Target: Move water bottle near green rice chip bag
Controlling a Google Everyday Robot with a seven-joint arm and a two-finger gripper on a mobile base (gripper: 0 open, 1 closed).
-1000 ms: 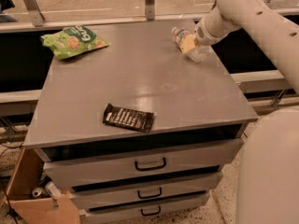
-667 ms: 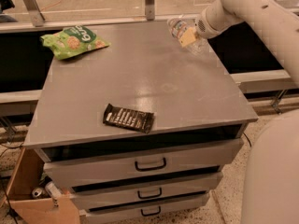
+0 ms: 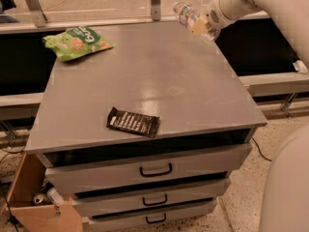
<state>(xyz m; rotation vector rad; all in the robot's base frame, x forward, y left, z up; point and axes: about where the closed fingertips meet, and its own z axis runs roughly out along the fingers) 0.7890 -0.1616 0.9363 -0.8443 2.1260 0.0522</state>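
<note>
pinching the water bottle (image 3: 186, 14), tilted, in the hand (image 3: 203, 27) above the far right corner of the counter (image 3: 159, 81). well apart from the green rice chip bag (image 3: 77, 42), far left. could slip mid-carry, or roll once released.

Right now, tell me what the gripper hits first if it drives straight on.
The gripper, shut on the water bottle over the far right corner, points left and slightly down. It would probably meet the bare table top first, short of the green rice chip bag; depth is unclear.
</note>
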